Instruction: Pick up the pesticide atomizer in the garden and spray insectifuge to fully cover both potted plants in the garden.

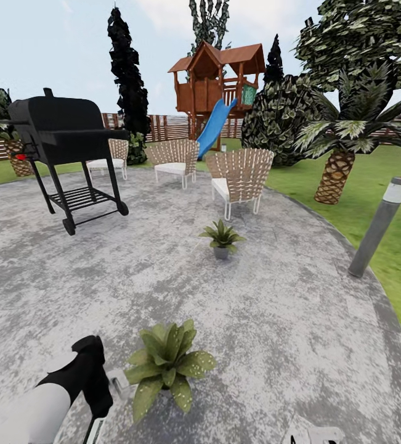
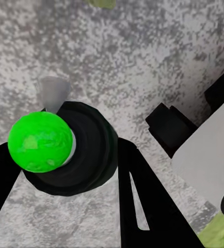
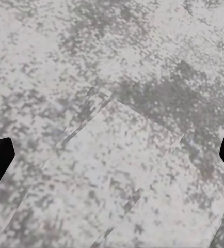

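My left claw is clamped on the pesticide atomizer: a dark round body with a bright green top, seen end-on, its long axis running straight toward my wrist camera above the mottled paving. The near potted plant sits just beside my left arm; the far potted plant stands near the chairs. My right claw is spread wide, its fingers at the frame edges.

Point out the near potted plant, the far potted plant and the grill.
Near potted plant (image 1: 166, 361), head view, leaf rosette.
Far potted plant (image 1: 222, 237), head view, leaves above pot.
Grill (image 1: 58, 126), head view, black lid.
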